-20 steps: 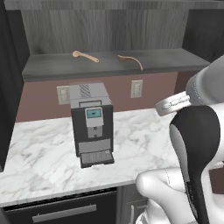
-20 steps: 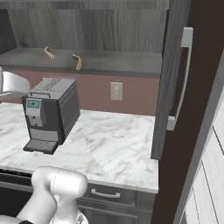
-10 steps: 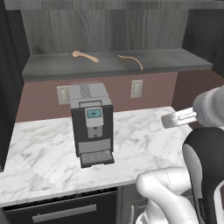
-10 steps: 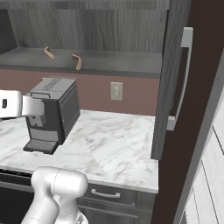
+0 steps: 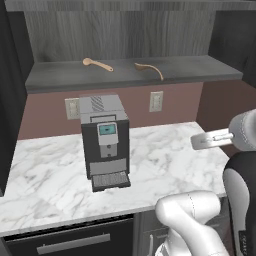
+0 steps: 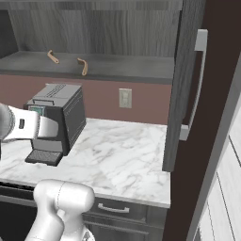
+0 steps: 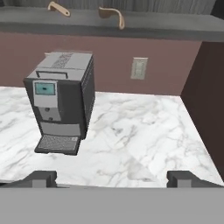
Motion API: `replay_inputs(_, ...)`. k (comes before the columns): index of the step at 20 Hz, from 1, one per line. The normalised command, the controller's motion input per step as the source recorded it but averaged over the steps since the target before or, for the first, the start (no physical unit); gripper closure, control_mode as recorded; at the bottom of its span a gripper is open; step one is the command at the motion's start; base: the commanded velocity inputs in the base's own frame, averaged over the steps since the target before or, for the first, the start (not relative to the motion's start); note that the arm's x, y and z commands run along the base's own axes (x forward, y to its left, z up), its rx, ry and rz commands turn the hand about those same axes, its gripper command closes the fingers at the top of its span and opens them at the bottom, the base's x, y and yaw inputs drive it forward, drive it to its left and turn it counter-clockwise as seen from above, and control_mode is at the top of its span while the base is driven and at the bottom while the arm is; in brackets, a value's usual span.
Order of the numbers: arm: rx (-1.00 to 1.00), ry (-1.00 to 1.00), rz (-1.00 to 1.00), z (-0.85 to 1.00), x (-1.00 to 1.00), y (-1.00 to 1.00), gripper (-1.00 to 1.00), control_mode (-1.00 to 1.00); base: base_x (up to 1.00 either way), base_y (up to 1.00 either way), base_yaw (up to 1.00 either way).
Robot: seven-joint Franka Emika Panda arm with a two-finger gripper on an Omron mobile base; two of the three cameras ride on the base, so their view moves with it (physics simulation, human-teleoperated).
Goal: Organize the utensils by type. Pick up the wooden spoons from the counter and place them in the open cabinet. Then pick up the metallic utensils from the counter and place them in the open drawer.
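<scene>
1. Two light tan wooden spoons [image 5: 98,64] [image 5: 149,70] lie apart on the dark grey cabinet shelf [image 5: 200,67], at twelve o'clock above the black coffee machine [image 5: 105,141].
2. White marble-look counter [image 5: 165,155] holds the machine.
3. Gripper [image 7: 111,179] spread wide, pinching nothing.

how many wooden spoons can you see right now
2, both lying on the open cabinet shelf above the coffee machine: left wooden spoon and right wooden spoon. Others may be out of frame.

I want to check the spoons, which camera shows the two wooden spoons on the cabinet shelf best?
The left base view: both wooden spoons lie whole and well apart. The right base view shows them small; the hand view shows them near its top edge.
</scene>
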Motion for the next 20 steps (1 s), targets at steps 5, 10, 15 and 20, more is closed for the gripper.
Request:
replay_inputs(5, 0.08, 0.01, 0.0, -0.18, 0.0, -0.14, -1.0, -1.0, 0.0, 0.0, 0.0)
replay_inputs(10, 0.02, 0.01, 0.0, -0.08, 0.0, -0.01, -1.0, -1.0, 0.0, 0.0, 0.0)
replay_inputs(15, 0.0, 0.0, 0.0, -0.02, 0.0, 0.0, -1.0, -1.0, 0.0, 0.0, 0.0)
replay_inputs(20, 0.0, 0.0, 0.0, 0.0, 0.0, 0.0, -1.0, -1.0, 0.0, 0.0, 0.0)
